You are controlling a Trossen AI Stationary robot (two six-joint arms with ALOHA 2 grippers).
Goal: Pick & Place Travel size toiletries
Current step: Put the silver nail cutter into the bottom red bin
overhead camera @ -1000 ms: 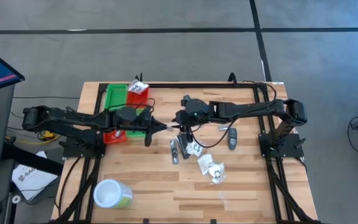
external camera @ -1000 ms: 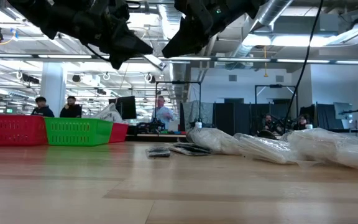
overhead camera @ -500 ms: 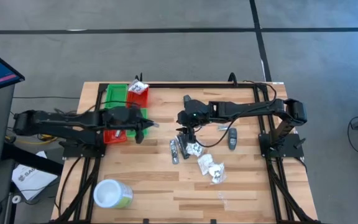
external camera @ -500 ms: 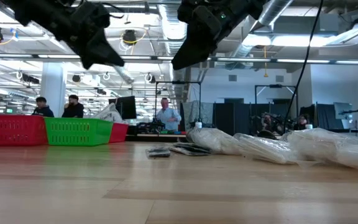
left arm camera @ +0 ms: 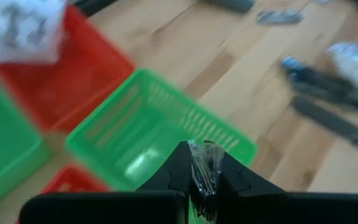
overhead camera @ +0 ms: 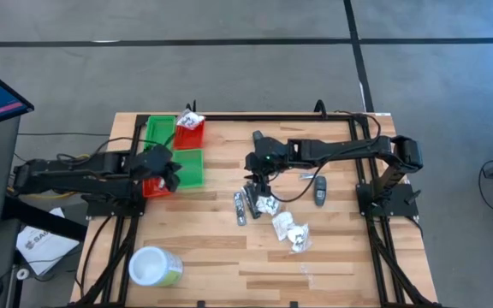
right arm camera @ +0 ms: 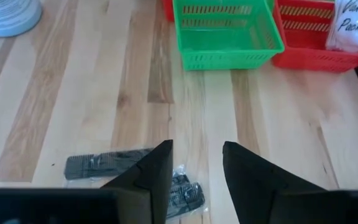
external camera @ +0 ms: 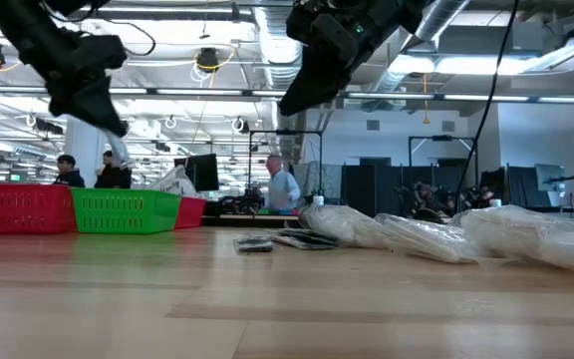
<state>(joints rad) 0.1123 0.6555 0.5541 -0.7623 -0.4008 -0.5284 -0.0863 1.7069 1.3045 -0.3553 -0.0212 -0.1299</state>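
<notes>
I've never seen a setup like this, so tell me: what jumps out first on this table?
The bright bins grab the eye first: two green bins and two red bins at the table's left side, the upper red one with a white packet in it. Over them the left tool pinches a small clear-wrapped item. Mid-table, the right tool hangs open above a scatter of dark combs and crinkly packets.
</notes>
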